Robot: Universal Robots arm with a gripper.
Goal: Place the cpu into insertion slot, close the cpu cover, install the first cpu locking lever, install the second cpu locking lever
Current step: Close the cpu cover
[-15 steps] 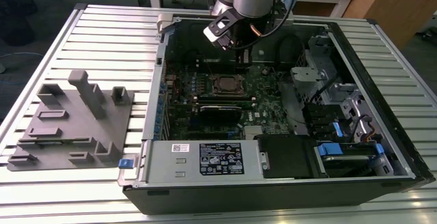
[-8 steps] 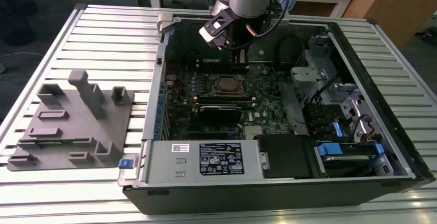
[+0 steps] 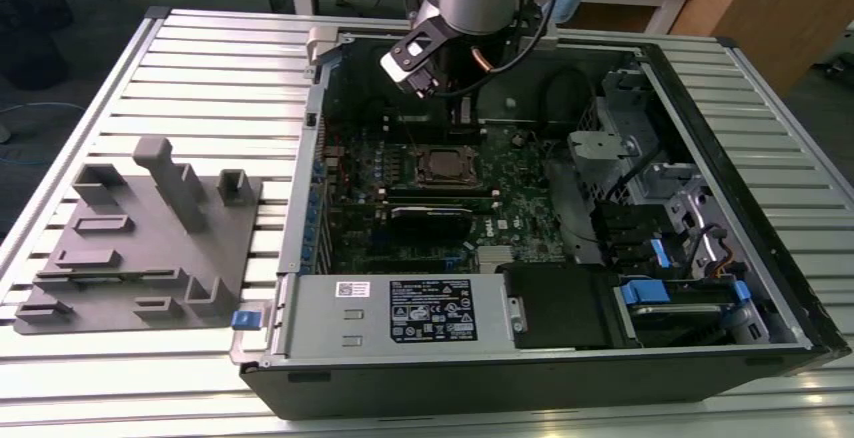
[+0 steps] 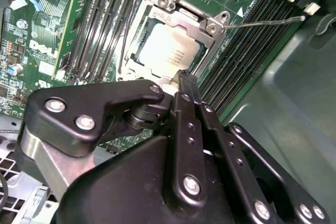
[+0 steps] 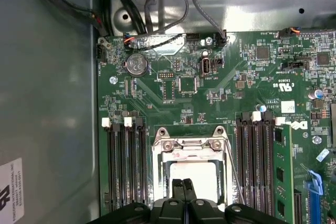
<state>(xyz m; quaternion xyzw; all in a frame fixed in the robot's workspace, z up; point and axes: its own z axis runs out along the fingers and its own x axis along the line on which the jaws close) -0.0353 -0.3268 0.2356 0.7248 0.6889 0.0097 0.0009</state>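
Observation:
The cpu (image 4: 167, 51) (image 5: 193, 176) lies flat in the insertion slot (image 3: 445, 165), its pale metal top showing. The cpu cover (image 4: 181, 22) (image 5: 191, 145), a silvery frame, lies down around it. One thin wire locking lever (image 4: 262, 23) sticks out from the socket's corner over the memory slots. A second lever (image 4: 125, 40) runs along the opposite side of the socket. My gripper (image 4: 185, 77) (image 5: 184, 184) hovers just above the socket's edge, fingers shut together with nothing between them. The arm's wrist (image 3: 430, 53) hangs over the back of the case.
The open computer case (image 3: 747, 158) lies on a slatted table. Black memory slots (image 5: 123, 166) flank the socket, with a green memory module (image 5: 283, 171) beside them. A power supply (image 3: 400, 308) fills the front left. A grey fixture tray (image 3: 134, 228) sits on the exterior view's left.

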